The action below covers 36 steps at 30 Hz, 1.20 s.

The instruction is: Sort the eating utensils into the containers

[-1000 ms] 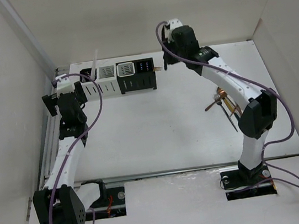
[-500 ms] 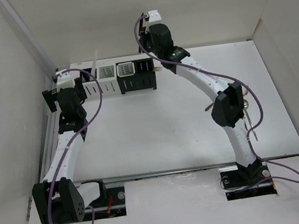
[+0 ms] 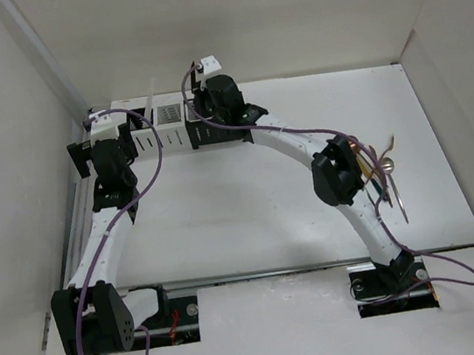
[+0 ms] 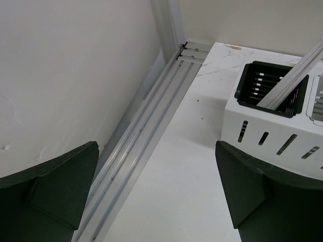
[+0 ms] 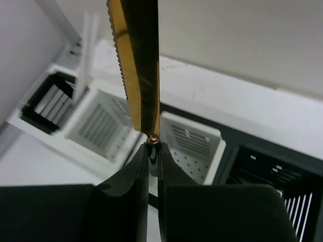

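Observation:
My right gripper [image 5: 154,145] is shut on the end of a gold serrated knife [image 5: 139,65], whose blade points up and away in the right wrist view. In the top view the right gripper [image 3: 202,105] hovers over the row of four slotted caddies [image 3: 170,139]. Below the knife are two white caddies [image 5: 101,118] [image 5: 194,143], with a black one [image 5: 275,176] to the right. A white stick [image 4: 292,80] leans in the leftmost caddy [image 4: 262,126]. My left gripper [image 4: 156,191] is open and empty over bare table just left of that caddy.
Several gold utensils, a round-bowled spoon [image 3: 387,165] among them, lie on the table at the right beside the right arm's elbow. A metal rail [image 4: 146,136] runs along the left wall. Enclosure walls stand close at the left and back.
The right arm has swung left along the caddy row with the knife, from beyond the right end to over the middle caddies. The left arm has barely moved.

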{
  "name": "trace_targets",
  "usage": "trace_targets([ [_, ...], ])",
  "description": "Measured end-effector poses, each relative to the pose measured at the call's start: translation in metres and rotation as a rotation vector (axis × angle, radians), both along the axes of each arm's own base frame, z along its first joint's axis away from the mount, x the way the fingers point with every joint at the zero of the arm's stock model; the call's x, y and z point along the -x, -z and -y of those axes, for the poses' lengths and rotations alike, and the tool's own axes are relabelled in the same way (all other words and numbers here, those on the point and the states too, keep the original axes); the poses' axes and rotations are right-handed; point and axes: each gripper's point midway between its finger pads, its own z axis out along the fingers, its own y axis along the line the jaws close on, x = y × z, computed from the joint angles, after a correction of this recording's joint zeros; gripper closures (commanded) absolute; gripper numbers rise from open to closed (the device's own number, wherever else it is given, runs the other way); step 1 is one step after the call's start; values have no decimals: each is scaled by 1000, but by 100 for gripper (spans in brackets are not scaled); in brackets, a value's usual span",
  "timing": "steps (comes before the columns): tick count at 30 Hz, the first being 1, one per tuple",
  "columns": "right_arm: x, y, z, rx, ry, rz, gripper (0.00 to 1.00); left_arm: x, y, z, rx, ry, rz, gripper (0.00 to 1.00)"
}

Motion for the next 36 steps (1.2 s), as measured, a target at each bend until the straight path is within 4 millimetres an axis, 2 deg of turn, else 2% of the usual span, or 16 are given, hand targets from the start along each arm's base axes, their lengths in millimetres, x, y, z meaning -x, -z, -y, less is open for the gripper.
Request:
trace_targets([
  [4,-5,40,7,71,18,-42,100,0,1,0,0,0,-4,0],
  [6,-8,48,11,96,23,-44,87,0,1,0,0,1,-4,0],
  [7,-9,49,12,105,22,-41,67,0,1,0,1,1,-4,0],
  [11,-9,45,11,123,-9,-17,26,0,-2,0,1,1,0,0],
  [15,-6,34,10,147,-37,12,14,-1,-4,1,1,5,0,0],
  [18,6,5,21,165,-37,41,3,-1,-4,2,3,13,-5,0],
  [22,39,-71,64,184,11,69,4,-2,-6,3,4,20,-3,0],
  [24,62,-117,97,173,42,70,16,-2,-6,4,4,24,-3,0],
  [25,72,-136,118,156,71,53,31,-3,-6,4,6,27,-2,0],
  [27,86,-155,175,122,157,-2,45,-3,-6,5,12,30,1,0],
  [28,91,-150,210,102,223,-58,53,-3,-6,6,14,32,2,0],
  [29,95,-137,249,89,301,-126,53,-3,-6,6,17,34,4,0],
  [31,106,-86,316,46,459,-283,47,-4,-7,7,22,41,8,0],
  [32,117,-47,345,41,532,-395,43,-4,-7,8,24,46,10,0],
  [34,149,34,378,38,635,-618,39,-2,-6,9,30,51,15,0],
  [36,196,110,387,53,690,-857,37,1,-4,11,34,58,16,0],
])
